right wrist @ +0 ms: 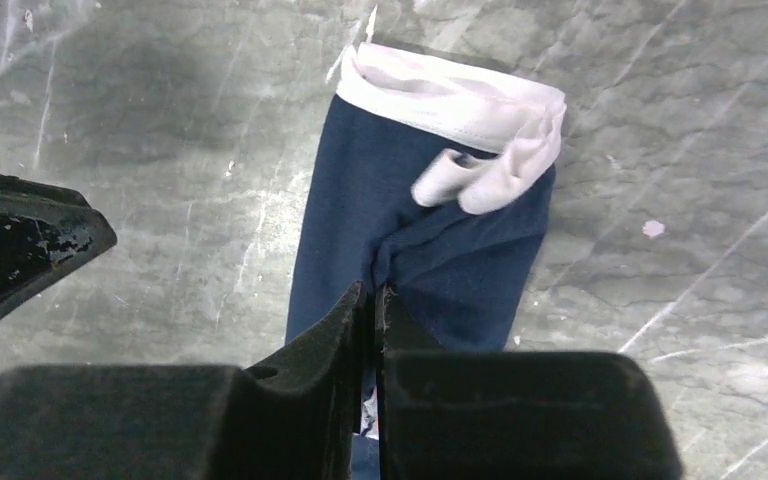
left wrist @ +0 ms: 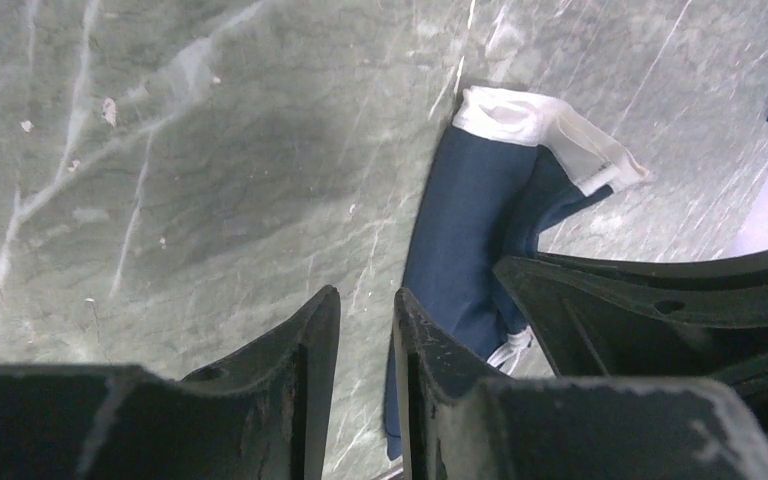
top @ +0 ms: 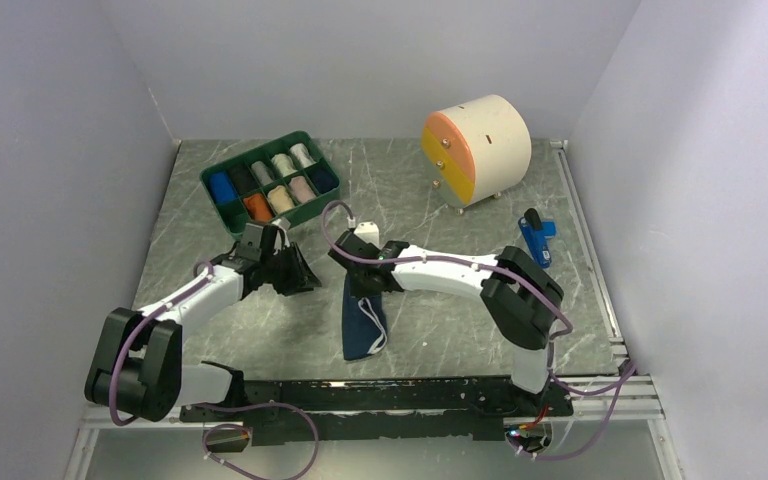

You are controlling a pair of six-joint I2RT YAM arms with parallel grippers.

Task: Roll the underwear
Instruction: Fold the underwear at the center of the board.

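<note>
1. The navy underwear (top: 363, 320) lies on the worktop (top: 440, 200) as a long folded strip, not yet rolled.
2. The right hand (right wrist: 375, 297) pinches its cloth tight.
3. The left hand (left wrist: 366, 305), barely parted and empty, hovers beside it.
4. All the rolling seems left to do.

Navy-blue underwear (right wrist: 430, 250) w/ white trim; grey-green marbled table (top: 410, 190) (white veins); cream cabinet (top: 495, 130), orange & yellow front.

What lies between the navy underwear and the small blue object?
In the top view, the right arm's white forearm crosses between the navy underwear and the blue object.
</note>
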